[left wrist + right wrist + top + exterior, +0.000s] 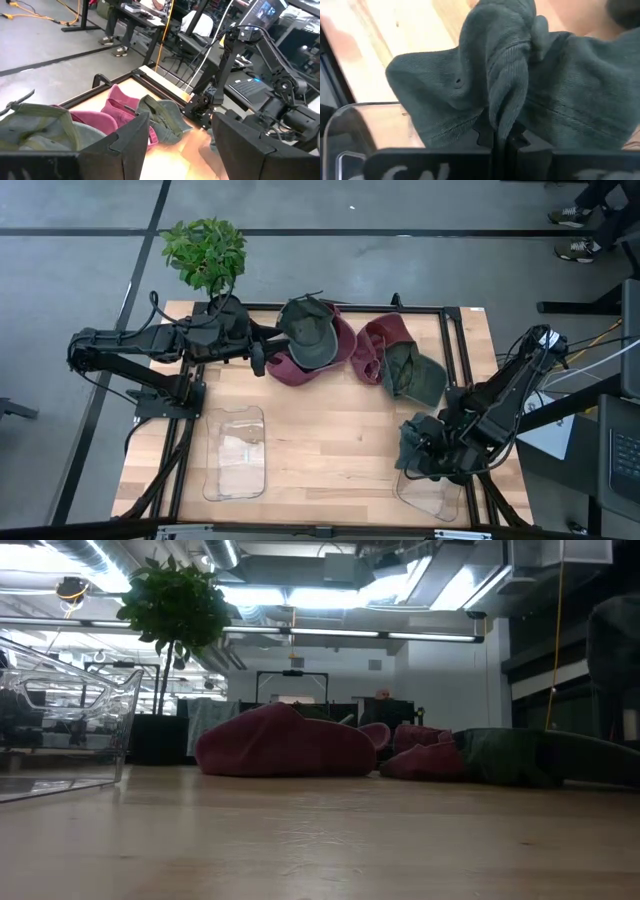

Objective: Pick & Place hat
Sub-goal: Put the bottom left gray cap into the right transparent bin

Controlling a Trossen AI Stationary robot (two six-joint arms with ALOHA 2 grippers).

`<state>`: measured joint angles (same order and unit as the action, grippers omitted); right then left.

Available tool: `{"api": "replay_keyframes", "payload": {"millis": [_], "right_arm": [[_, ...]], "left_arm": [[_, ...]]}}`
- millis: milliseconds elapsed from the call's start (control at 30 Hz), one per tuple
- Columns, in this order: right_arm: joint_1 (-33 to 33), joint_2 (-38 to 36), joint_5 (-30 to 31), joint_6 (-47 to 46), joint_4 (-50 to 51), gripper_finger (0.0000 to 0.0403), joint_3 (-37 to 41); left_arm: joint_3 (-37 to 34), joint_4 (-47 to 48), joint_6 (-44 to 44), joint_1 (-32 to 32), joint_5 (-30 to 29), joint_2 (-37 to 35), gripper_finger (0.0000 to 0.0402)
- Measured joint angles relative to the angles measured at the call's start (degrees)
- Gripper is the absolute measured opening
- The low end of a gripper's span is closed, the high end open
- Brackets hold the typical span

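My right gripper [413, 452] is shut on a dark green hat [412, 442] near the table's front right, over the far rim of a clear tray [432, 494]. At the back, a green hat [308, 330] lies on a maroon hat [296, 367]. To their right, another maroon hat [378, 342] lies with a green hat [413, 374] on its near side. My left gripper [257, 352] is open beside the left pair of hats. In the left wrist view its fingers [131, 144] stand apart with the green hat [40, 131] next to them. My right gripper pinches a bunched fold of the dark green hat's cloth [501, 117] between its two shut fingers. The cloth stands up in a ridge from the fingers and the hat spreads to both sides. Whether any of the hat rests on the tray, I cannot tell.
A second clear tray [235, 452] stands at the front left; it also shows in the low view [60, 730]. A potted plant [205, 250] stands at the far left corner. A black frame [450, 340] runs along the table's far and right sides. Bare wood lies between the trays.
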<state>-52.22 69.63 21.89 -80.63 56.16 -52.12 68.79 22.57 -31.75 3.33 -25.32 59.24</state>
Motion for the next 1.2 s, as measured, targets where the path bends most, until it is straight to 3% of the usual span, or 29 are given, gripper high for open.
{"api": "replay_keyframes", "payload": {"millis": [233,500,833,1200], "right_arm": [[-1.90,-0.01,-3.00,-0.07,-5.05,0.0004,0.00],[-3.01,-0.02,-4.17,0.03,-3.05,0.0015,-0.20],[-3.01,-1.22,-10.10,3.51,-0.82,0.0086,-0.26],[-2.98,-13.67,-10.68,-0.34,8.88,0.0176,-0.26]], "left_arm": [[0.00,0.00,0.00,-0.02,-1.05,0.00,0.0210],[0.00,0.07,0.02,-0.02,-1.03,0.00,0.0210],[0.00,0.16,0.04,-0.02,-1.03,0.00,0.0210],[0.00,0.17,0.04,-0.02,-0.99,0.00,0.0210]]}}
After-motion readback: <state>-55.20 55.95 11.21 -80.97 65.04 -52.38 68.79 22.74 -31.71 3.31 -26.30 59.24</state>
